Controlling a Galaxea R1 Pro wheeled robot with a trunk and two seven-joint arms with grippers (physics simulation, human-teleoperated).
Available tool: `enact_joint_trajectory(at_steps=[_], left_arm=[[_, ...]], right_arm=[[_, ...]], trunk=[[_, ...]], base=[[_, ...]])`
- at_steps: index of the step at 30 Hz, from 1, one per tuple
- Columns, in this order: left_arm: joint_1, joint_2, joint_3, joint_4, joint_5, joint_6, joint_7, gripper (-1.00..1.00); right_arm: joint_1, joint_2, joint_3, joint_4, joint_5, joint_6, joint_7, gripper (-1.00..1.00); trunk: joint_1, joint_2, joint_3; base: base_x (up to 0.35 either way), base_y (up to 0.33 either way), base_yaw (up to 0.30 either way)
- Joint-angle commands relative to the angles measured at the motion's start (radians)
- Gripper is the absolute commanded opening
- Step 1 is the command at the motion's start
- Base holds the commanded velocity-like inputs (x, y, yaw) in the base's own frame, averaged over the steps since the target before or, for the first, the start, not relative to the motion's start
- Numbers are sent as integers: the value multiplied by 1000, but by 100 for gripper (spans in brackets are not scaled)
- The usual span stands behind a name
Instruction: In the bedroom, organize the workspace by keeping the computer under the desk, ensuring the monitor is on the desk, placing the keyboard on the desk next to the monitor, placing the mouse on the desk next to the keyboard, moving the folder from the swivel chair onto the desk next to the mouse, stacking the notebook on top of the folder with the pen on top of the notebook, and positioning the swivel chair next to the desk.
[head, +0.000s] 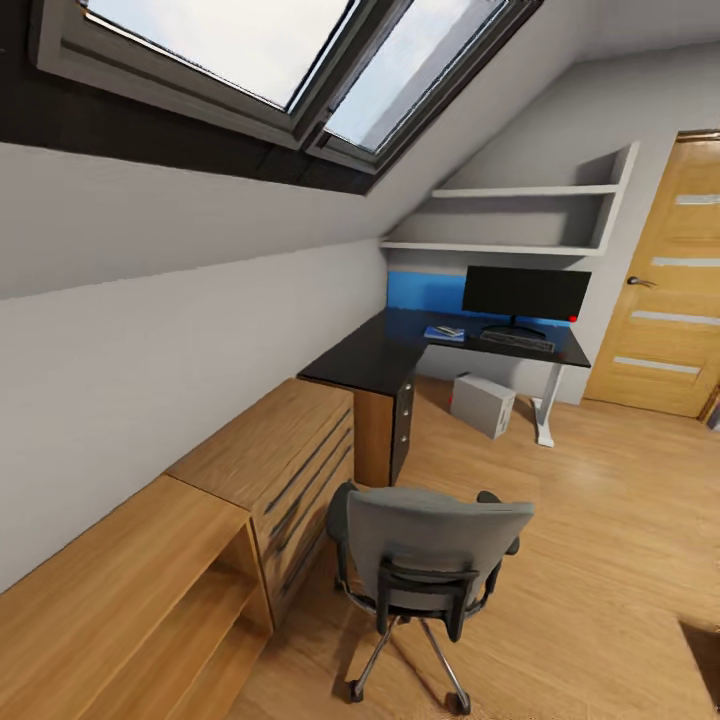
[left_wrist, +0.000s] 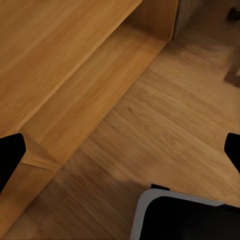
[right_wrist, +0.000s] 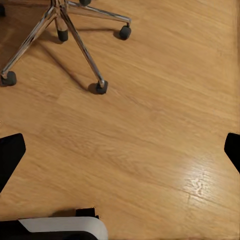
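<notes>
Currently the worktop (head: 375, 355) sits far right under the shelves, carrying the monitor (head: 526, 294) and keyboard (head: 517, 340). Swivel chair (head: 430, 560) stands near, back toward camera; seat hidden, folder not visible there. Left pincer (left_wrist: 120, 152) and right pincer (right_wrist: 120, 152) both released, empty. Judgement: circle chair wide to view the seat.

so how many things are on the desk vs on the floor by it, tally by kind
On the desk:
monitor: 1
keyboard: 1
blue flat item: 1
On the floor:
computer: 1
swivel chair: 1
Total: 5
</notes>
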Motion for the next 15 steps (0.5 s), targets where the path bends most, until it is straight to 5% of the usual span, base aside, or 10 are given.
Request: enact_joint_trajectory(at_steps=[1, 15], left_arm=[[0, 1, -8, -2, 2, -1, 8, 100], [0, -1, -10, -2, -1, -1, 5, 100]], right_arm=[[-1, 1, 9, 2, -1, -3, -7, 100], [-1, 1, 9, 2, -1, -3, -7, 100]], trunk=[[0, -1, -1], [0, -1, -1]], base=[[0, 174, -254], [0, 96, -254]])
